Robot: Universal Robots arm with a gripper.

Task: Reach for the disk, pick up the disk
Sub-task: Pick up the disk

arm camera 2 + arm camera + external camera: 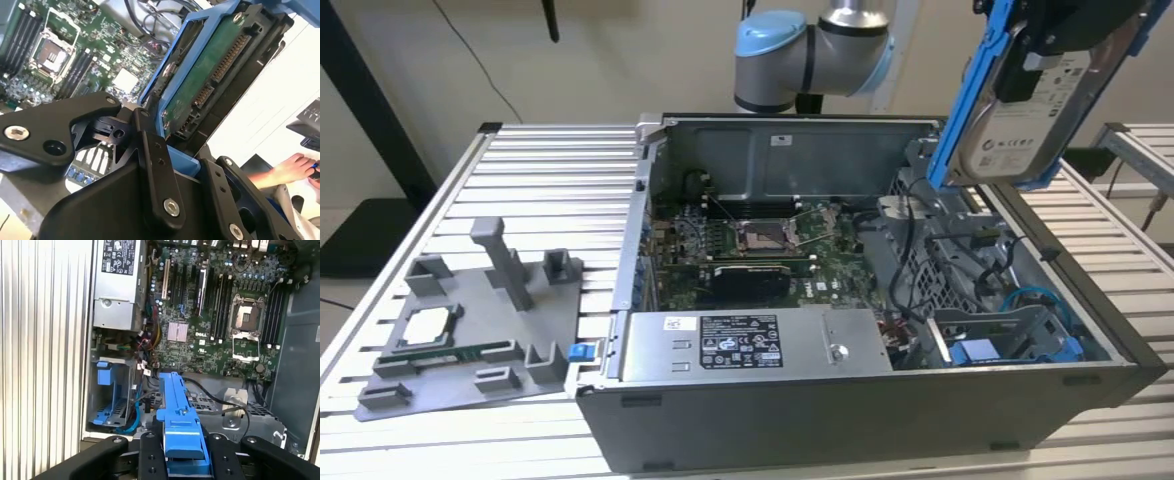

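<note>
Black gripper (165,150) parts sit closest in both wrist views, and its fingers (152,455) are pressed on the blue frame of the disk (1021,110), pinching it from two sides. So the disk is lifted: in the exterior view it hangs tilted, nearly upright, high above the far corner of the computer case (854,420) at the exterior view's right, touching nothing below.

The case is the largest thing, lying open on the slatted metal desk (534,170). Inside are the green motherboard (747,245), the grey power supply (754,345) with a white printed sticker, and an empty-looking blue drive bracket (1014,345). Beside the case, at the exterior view's left, lies a grey plastic fixture (474,340) with a small square chip (427,322) on it.

The white label on the disk has dark print; I cannot read it.

A person's bare hand (287,170) shows in the second wrist view.
</note>
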